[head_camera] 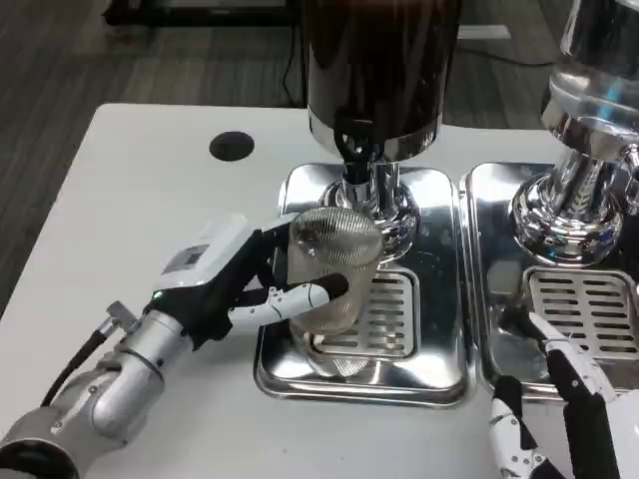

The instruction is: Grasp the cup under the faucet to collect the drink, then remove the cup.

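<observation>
White table (pixel 130 200), grey wood-look floor (pixel 70 60)

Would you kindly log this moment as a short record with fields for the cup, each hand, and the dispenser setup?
cup: clear ribbed cup, upright over the left drip tray, just in front of the faucet
left hand: left hand grips the cup from its left side
right hand: right hand low at the second drip tray, fingers apart, holding nothing
dispenser: dark drink dispenser above the faucet
contents: cannot tell

faucet (pixel 361 160) close above cup (pixel 329 274)
</observation>
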`<state>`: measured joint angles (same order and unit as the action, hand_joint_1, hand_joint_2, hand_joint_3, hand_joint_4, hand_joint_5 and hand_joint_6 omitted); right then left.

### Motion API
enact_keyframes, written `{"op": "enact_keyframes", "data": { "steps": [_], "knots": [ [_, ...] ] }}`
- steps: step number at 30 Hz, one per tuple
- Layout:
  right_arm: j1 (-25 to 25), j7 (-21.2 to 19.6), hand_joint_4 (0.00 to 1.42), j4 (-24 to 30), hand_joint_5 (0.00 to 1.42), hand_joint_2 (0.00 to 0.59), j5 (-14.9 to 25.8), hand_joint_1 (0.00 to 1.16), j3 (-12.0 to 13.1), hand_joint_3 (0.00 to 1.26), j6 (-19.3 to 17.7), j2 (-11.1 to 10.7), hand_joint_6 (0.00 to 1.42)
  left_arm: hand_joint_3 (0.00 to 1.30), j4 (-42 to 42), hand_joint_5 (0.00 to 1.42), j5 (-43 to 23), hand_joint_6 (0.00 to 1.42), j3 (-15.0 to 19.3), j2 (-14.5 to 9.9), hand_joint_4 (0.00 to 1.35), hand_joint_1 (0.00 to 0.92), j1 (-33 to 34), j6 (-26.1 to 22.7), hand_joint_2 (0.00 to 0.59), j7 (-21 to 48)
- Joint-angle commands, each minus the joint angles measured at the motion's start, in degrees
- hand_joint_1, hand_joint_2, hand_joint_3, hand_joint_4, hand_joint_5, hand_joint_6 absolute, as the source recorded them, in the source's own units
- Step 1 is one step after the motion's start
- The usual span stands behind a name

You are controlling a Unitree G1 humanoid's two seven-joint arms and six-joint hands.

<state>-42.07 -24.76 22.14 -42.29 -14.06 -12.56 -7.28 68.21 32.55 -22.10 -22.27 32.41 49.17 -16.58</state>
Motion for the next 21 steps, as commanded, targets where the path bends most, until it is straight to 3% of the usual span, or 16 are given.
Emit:
{"op": "enact_keyframes", "data": {
  "steps": [1, 10, 21],
  "knots": [
    [0.6, -0.5, 0.2, -1.0, 0.17, 0.517, 0.3, 0.41, -0.2, 0.22, -0.9, 0.2, 0.27, 0.25, -0.2, 0.29, 1.2, 0.27, -1.6, -0.5, 0.24, 0.006, 0.1, 0.3, 0.129, 3.1],
    [1.3, -0.1, 0.21, -1.4, 0.17, 0.517, 0.9, 0.42, 0.0, 0.22, -0.9, -0.2, 0.27, 0.23, -2.0, 0.23, 0.1, 0.22, -2.2, -2.1, 0.21, 0.0, -0.7, 1.4, 0.105, 6.5],
    [1.1, 0.5, 0.21, -1.2, 0.19, 0.517, 2.0, 0.42, 0.3, 0.22, -0.8, -0.4, 0.27, 0.12, -7.1, 0.05, 2.6, 0.1, -3.7, -4.1, 0.03, 0.0, -2.0, 1.0, 0.081, 5.9]
  ]
}}
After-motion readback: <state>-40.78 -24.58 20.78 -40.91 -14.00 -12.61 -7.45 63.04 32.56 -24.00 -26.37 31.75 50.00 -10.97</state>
